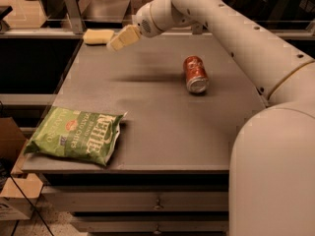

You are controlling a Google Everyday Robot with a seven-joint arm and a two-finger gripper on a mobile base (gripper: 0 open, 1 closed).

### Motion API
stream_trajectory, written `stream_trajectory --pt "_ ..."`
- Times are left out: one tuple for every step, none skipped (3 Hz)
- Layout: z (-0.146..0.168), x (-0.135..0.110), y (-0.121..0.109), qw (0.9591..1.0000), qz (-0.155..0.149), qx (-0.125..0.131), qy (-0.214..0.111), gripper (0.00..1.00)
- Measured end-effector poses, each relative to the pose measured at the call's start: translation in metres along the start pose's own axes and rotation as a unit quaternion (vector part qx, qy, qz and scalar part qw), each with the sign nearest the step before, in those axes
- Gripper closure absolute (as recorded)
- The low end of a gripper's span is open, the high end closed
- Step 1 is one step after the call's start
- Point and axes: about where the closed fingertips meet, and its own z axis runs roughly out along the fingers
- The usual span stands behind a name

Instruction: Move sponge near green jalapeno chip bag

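We find the bench (pixel 162 132) to be a grey, flat-topped unit with drawers (pixel 157 203) in its near face.

Sponge (pixel 98 36): it lies flat at the far left corner of the bench, close against the far edge. It is pale yellow and appears undisturbed in shape.

Hand (pixel 116 43): it is at the far left of the bench, just right of the sponge and pointing down and left toward it. In this view the tip of the hand meets the sponge's right end, but we cannot tell whether the two touch. We cannot tell whether the hand is open or closed. We see nothing gripped in it.

Arm (pixel 231 31): white, it enters from the near right and reaches across the far right of the bench to the hand. A dark band of shadow (pixel 142 76) lies on the bench on the near side of the hand.

Bag (pixel 76 135): green with white lettering, it lies flat at the near left corner of the bench, its left end reaching the bench's left edge. It is well apart from the sponge, which is along the same side at the far end.

Can (pixel 195 73): red, it lies on its side right of the middle, with its silver end toward us. It is clear of both the sponge and the bag.
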Motion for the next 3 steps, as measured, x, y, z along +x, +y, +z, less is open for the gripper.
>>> stream_trajectory --pt "0.019 -0.009 0.002 1.0 -0.008 -0.002 0.001 0.0" --pt "0.052 -0.019 -0.002 0.9996 -0.018 -0.007 -0.02 0.0" --pt "0.088 -0.02 -0.01 0.9992 -0.012 -0.009 -0.037 0.0"
